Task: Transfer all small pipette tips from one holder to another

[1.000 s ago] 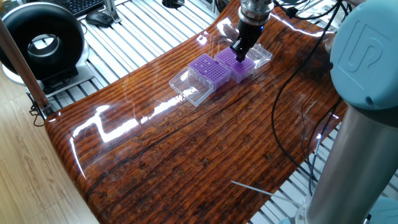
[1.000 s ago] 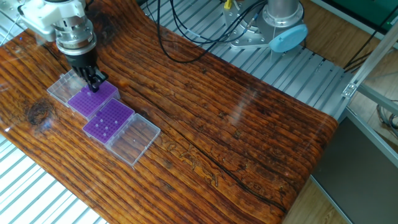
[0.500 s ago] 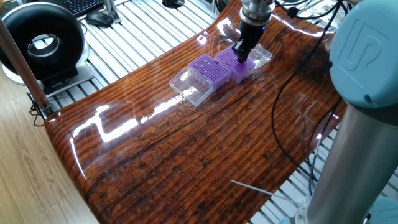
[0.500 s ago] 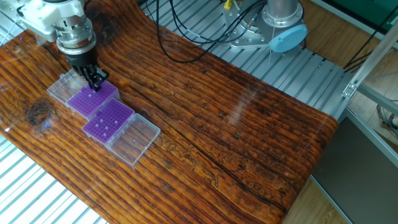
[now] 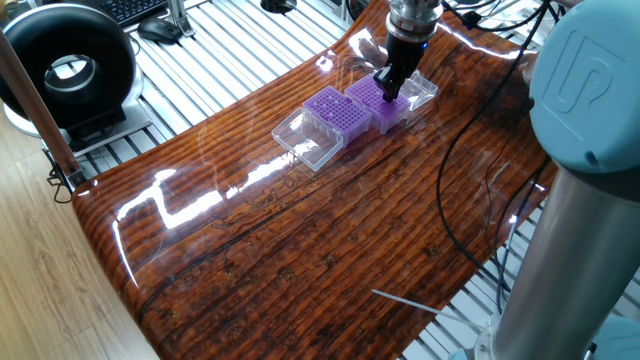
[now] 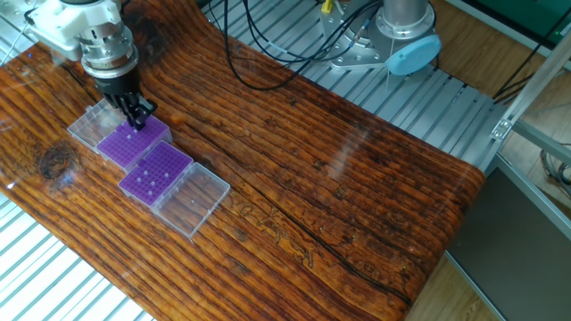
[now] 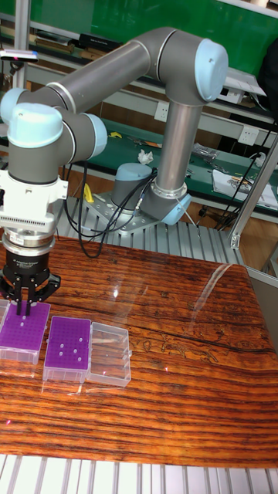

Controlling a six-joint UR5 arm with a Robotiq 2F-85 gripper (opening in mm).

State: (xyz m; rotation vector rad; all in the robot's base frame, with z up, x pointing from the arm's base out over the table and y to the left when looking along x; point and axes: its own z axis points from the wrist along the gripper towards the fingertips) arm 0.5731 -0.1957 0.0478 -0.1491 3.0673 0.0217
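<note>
Tall fixed view is giving you the plainest read: the gripper (image 7: 25, 307) is hanging straight down over the far rack (image 7: 23, 331), its two dark fingers (image 7: 17, 302) pointing at the purple grid from just above. The jaws are drawn close together, but you cannot tell whether a tip is pinched between them; anything that slender is lost against the black fingers in all three views.

A few tips (image 7: 75, 349) are showing as pale dots in the near rack (image 7: 68, 346), the one with the clear lid (image 7: 107, 355) lying open beside it. In the other fixed view the same tips (image 6: 151, 181) are sitting towards the middle of that rack (image 6: 156, 173), while the gripper (image 6: 136, 119) is working over the corner of the far rack (image 6: 134, 141) nearest the robot base. At least one tip is visible in the far rack, though the gripper is hiding part of it.

If you are seating or lifting a tip here, you are probably best keeping the travel purely vertical and slow. The holes are barely wider than a tip, so any sideways drift is likely to bend it or drag the rack across the glossy table (image 6: 339, 205). Check alignment from both fixed views before committing, since each one is hiding the fingertips in a different direction.

The arm is reaching out from its base with the wrist turned downward, the tool axis looking upright and the cables trailing clear behind it.
</note>
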